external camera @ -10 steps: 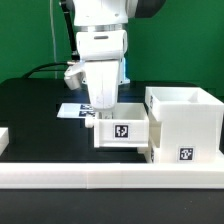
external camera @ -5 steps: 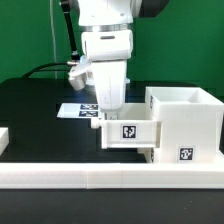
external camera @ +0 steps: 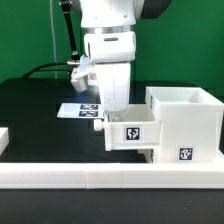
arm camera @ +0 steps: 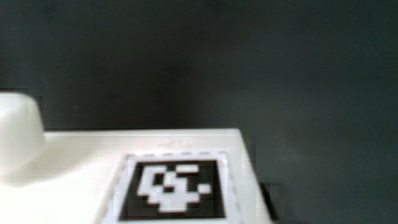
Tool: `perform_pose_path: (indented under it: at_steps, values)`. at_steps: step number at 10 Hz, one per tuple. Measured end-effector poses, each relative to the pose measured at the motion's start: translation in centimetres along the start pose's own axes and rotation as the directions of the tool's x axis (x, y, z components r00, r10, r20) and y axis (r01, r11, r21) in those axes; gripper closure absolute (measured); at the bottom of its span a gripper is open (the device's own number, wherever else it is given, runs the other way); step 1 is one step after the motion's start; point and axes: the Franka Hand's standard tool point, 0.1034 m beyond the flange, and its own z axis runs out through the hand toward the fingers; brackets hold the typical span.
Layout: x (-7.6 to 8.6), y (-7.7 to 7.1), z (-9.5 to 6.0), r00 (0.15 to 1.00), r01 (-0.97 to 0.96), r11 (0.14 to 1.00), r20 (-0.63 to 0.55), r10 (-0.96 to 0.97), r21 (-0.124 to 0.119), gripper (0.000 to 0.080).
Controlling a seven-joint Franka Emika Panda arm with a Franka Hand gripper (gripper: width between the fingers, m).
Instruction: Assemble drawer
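My gripper reaches down from above and is shut on the left end wall of a white open-top tray that carries a square tag. The tray sits low over the black table. Its right end meets the left face of the tall white casing on the exterior view's right; how far it is inside I cannot tell. The wrist view shows a white tray surface with a blurred tag close below the camera and a blurred white rounded shape beside it. The fingertips are hidden there. The second tray is out of view.
A long low white border rail runs along the front of the table. The marker board lies flat behind the gripper. A small white piece shows at the exterior view's left edge. A black cable trails behind the arm.
My gripper and the held tray have moved toward the exterior view's right, with the tray's end already at the casing before.
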Motion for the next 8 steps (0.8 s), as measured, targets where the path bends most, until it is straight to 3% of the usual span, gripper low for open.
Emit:
perform_pose_path:
  at_steps: [7, 8]
  values:
    - [0.83, 0.07, 0.16, 1.000, 0.009, 1.000, -0.001, -0.010, -0.024, 0.0757]
    - [0.83, 0.05, 0.20, 1.000, 0.009, 1.000, -0.001, -0.009, -0.023, 0.0676]
